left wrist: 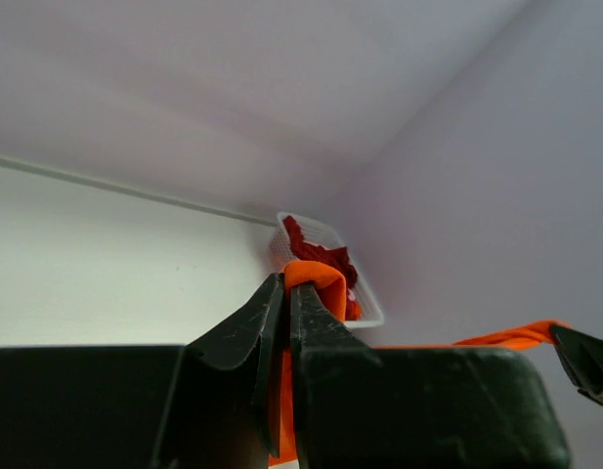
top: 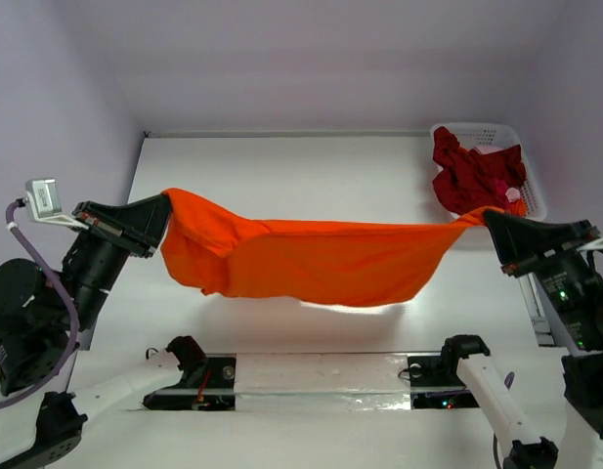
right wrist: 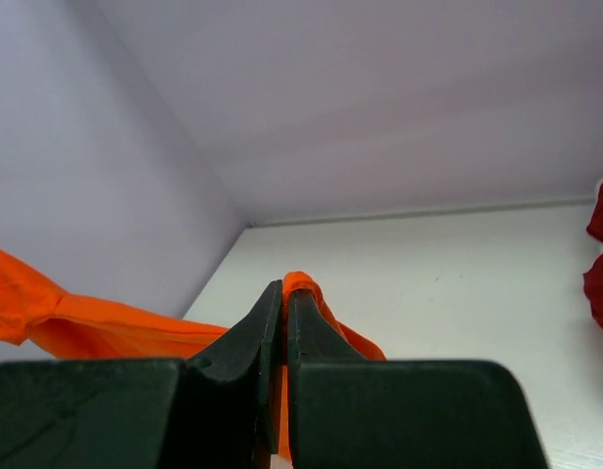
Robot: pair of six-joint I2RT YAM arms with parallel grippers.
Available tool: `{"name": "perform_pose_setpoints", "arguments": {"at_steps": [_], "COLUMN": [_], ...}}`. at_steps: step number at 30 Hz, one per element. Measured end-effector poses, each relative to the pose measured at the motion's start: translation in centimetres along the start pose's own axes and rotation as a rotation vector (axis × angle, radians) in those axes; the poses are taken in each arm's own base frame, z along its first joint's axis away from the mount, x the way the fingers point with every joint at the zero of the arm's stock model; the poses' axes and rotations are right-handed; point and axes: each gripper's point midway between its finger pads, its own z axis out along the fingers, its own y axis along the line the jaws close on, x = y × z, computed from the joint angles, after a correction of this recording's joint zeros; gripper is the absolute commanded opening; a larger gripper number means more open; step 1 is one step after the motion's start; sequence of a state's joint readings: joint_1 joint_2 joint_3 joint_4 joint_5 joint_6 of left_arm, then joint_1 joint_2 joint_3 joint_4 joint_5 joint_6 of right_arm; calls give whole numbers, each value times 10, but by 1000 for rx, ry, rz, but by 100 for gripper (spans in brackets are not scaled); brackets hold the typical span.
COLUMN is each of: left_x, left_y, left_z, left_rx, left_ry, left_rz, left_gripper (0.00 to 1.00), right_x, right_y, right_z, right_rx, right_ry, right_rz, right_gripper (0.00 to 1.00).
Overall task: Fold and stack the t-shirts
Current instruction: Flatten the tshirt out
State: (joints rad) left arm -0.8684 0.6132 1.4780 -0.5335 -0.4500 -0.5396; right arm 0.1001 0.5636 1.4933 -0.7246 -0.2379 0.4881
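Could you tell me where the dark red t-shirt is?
Top view: the dark red t-shirt sits bunched in the white basket at the far right corner of the table.

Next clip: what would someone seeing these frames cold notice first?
The orange t-shirt hangs stretched and sagging across the middle of the table. The left gripper and the right gripper are each shut on one end. Next comes the dark red t-shirt, heaped in the white basket at the far right corner.
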Motion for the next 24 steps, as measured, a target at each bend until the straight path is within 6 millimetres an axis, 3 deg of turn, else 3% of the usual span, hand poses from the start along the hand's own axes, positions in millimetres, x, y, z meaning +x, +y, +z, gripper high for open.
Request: {"name": "perform_pose_setpoints", "arguments": {"at_steps": [3,6,13,21,24], "left_x": [-4,-21,-58,-50,-55], "left_y": [-8,-18,-28,-35,-37], "left_z": [-10,-29,-71,-71,-74], "left_rx": [66,148,285,322,330], "left_ry": [-5,-50,-158,-123,-124], "left_rz": [-21,-56,-123,-129,-141], "left_gripper": [0,0,0,0,0], "right_x": [-14,-26,-33,-32,-31], "right_y": [8,17,32,37,39], "right_z": [-17,-34,-75,-91,-93], "right_rx": [-10,-28,-78,-89,-98], "right_ry": [-64,-118,-204,-217,-210], "right_rz": [-27,-44,-64,-53,-45], "right_gripper": [0,0,0,0,0]}}
